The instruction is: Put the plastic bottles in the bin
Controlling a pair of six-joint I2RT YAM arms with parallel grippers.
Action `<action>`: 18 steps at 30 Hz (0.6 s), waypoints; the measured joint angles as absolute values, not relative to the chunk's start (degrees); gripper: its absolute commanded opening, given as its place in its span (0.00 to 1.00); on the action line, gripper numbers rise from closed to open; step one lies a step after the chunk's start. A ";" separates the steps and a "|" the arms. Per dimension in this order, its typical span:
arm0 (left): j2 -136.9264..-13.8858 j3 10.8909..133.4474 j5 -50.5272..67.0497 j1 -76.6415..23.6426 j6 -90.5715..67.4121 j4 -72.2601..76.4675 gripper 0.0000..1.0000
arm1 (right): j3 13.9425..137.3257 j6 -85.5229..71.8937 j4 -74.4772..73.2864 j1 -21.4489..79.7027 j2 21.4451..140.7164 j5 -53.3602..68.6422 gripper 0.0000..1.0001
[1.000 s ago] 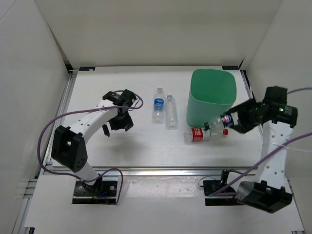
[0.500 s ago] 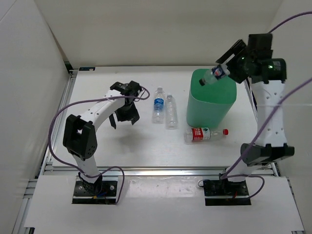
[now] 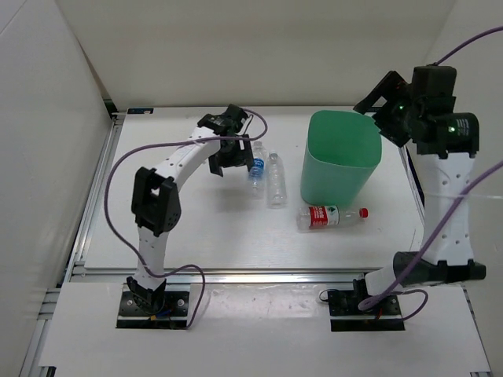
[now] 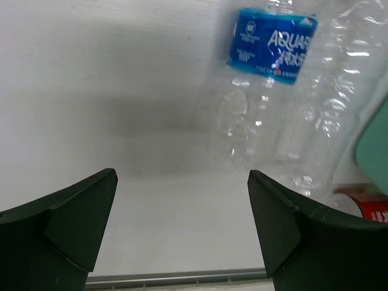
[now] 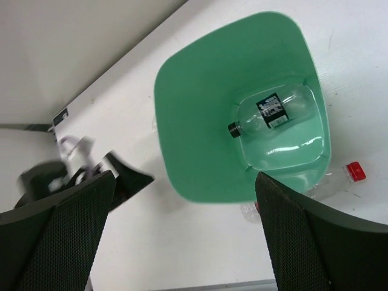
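- Right gripper [image 5: 185,182] hangs above the bin [image 3: 334,184], its jaws wide and holding nothing. The black-capped bottle [image 5: 273,112] lies flat on the bin's bottom.
- And the left gripper [image 4: 182,176]?
- It is also wide open and empty. It is left of the bin, close to the blue-labelled bottle [image 4: 270,45] but not around it.
- What may go wrong?
- That bottle lies against the unlabelled bottle [image 3: 275,184], I think touching. Jaws coming down off centre could catch both, or push one so that it rolls away from the bin. The red-labelled bottle [image 3: 326,216] lies just beside the bin's foot on the near side, so a reach for it may knock the bin.
- How do they point?
- The two lie parallel. Their long axes run along the bin's left side, with the caps toward its far end. The red one lies across the bin's near face, cap toward its right corner.
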State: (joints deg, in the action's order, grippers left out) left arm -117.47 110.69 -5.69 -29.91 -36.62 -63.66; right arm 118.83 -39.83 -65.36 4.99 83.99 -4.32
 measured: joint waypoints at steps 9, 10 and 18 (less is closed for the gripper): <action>-132.35 121.36 0.91 -30.37 -35.83 -61.04 1.00 | 117.36 -36.91 -69.63 4.78 77.19 -1.04 1.00; -132.57 121.93 1.19 -30.46 -35.83 -60.99 1.00 | 116.88 -36.75 -70.22 4.56 77.03 -0.62 1.00; -135.63 122.85 3.88 -30.55 -36.01 -60.07 0.95 | 114.91 -35.20 -72.03 2.15 76.86 1.96 1.00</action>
State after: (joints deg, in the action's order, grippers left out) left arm -135.63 122.85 3.88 -30.55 -36.01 -60.07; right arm 114.91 -35.20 -72.03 2.15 76.86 1.96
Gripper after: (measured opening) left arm 0.993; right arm 0.998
